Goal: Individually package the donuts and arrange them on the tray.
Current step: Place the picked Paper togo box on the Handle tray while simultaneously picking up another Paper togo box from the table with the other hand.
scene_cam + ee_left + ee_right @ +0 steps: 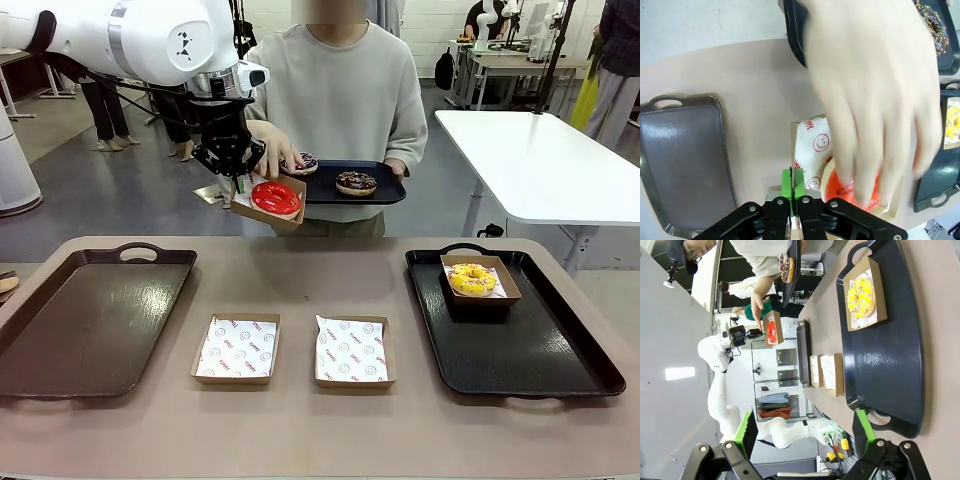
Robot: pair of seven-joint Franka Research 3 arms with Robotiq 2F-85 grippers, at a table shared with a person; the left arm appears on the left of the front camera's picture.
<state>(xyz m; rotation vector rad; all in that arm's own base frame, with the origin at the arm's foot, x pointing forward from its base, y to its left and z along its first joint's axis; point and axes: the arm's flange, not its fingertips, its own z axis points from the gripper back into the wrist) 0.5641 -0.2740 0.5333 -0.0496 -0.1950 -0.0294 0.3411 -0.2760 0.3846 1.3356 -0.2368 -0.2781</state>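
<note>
Four ring donuts. Glossy red donut (pixel 275 198) in shallow cardboard box (pixel 293 215), upper centre-left of frame. Left claw (pixel 236 188) points down, clenched on box's paper-lined rim. Person's hand (pixel 268 146) has fingertips near red donut. Chocolate donut (pixel 356 182) and purple donut (pixel 303 162) on small black tray (pixel 388 193). Yellow donut (pixel 472 279) boxed on big black tray (pixel 545 365), right. Right claw (pixel 805 426) released, green pads wide apart.

Glossy red donut (pixel 275 198), cardboard box (pixel 286 222), shiny black tray (pixel 520 350)
</note>
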